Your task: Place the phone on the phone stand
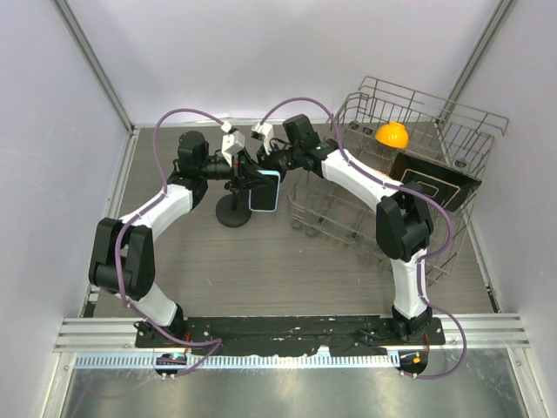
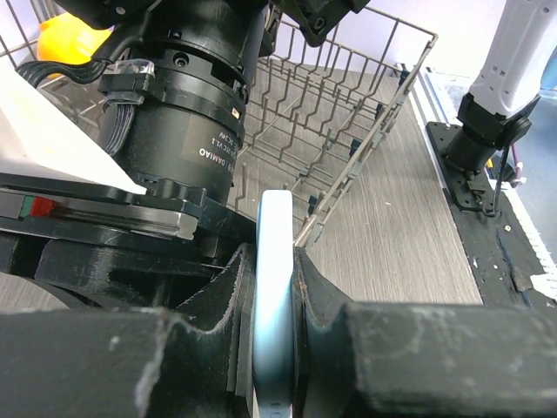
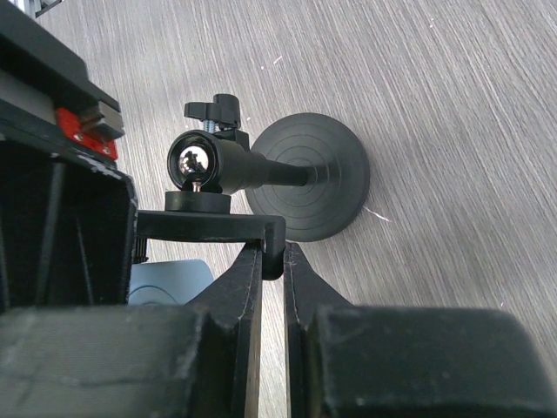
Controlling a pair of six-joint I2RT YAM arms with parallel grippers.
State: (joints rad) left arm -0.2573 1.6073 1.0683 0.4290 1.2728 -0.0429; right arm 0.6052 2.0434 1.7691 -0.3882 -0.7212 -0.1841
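1. Your left fingers point(image 2: 237, 280) are clamped tight on the phone point(image 2: 275, 233). They pinch its light blue edge from both sides, with no gap showing at either face.
2. The phone stand point(image 3: 280, 174) rests on its round disc base on the counter point(image 1: 261, 270). The phone is held just right of the stand's post, dark screen facing up toward the overhead camera. You cannot tell whether it touches the stand's top.
3. Your right fingers point(image 3: 252, 272) reach the stand's top from the right. They are nearly closed, with the end of the thin black clamp plate pinched between their tips.
4. Further right of the stand sits the wire dish rack point(image 1: 418, 111). It holds an orange object point(image 1: 392, 135) and a dark board point(image 1: 432, 183).
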